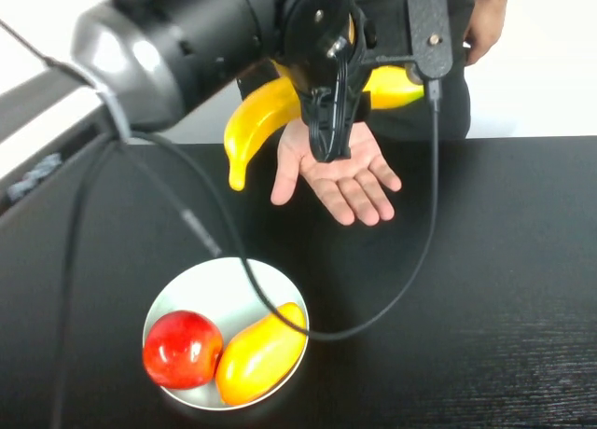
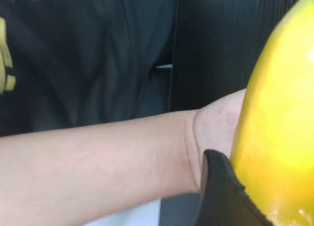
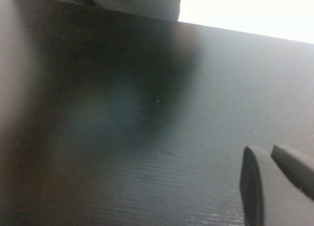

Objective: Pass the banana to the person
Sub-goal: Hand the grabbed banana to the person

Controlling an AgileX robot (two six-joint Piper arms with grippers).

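Observation:
My left gripper [image 1: 331, 121] is shut on the yellow banana [image 1: 261, 121] and holds it in the air right above the person's open palm [image 1: 340, 172], at the table's far edge. The banana's tapered end hangs to the left of the hand. In the left wrist view the banana [image 2: 279, 113] fills the right side against one black finger [image 2: 221, 196], with the person's bare forearm [image 2: 98, 157] and black shirt behind it. My right gripper [image 3: 264, 150] is out of the high view and hovers low over bare black table, its fingertips close together and empty.
A white plate [image 1: 201, 280] near the front left holds a red apple [image 1: 182, 348] and a yellow-orange mango-shaped fruit [image 1: 259, 352]. A black cable [image 1: 373, 322] droops from my left arm over the plate. The person's other hand [image 1: 485, 23] hangs at the back right.

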